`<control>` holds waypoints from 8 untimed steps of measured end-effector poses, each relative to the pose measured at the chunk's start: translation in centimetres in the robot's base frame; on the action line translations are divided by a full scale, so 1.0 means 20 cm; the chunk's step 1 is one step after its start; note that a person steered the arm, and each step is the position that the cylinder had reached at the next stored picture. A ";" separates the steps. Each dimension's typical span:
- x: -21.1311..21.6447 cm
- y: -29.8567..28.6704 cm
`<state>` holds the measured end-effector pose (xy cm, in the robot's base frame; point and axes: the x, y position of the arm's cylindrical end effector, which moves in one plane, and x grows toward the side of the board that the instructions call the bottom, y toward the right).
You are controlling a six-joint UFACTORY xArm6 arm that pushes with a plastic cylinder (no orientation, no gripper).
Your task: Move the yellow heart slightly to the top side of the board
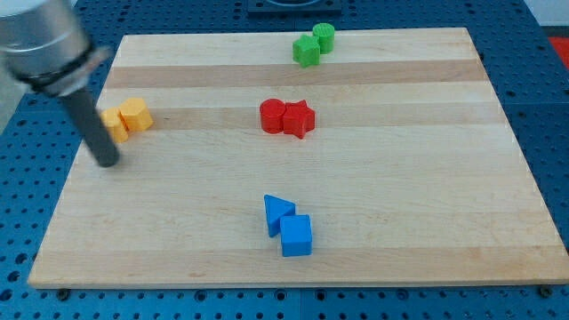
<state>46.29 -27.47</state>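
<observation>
Pale wood formed the board (373,258), which lay on a blue perforated desk (542,302). Nearest the view's bottom, a blue triangle (277,212) and a blue cube (296,236) sat touching, the cube lower and slightly to the right. Further up, near the board's middle, a red cylinder (273,116) and a red star (300,118) stood side by side in contact. At the same depth, by the board's left edge, two yellow blocks were found touching: one (135,115) fully visible to the right, its shape not clear enough to name, and another (114,127) partly hidden behind the rod. Which of them was the yellow heart could not be confirmed from this view; the heart was judged to be one of this pair. The arm carried no gripper, so nothing was open, closed or grasped; it ended in a dark rod. My tip (107,164) rested on the board just below and slightly left of the hidden yellow block, close to it, contact not determinable. That placement was judged consistent with the task: standing on the block's bottom side would allow a short push toward the view's top. Because the yellow blocks touched, a push risked disturbing both. Farthest away, at the top edge, a green star (307,50) and a green cylinder (324,36) sat touching, well apart from the work.
</observation>
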 end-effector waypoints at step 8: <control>-0.27 -0.10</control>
<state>40.95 -29.46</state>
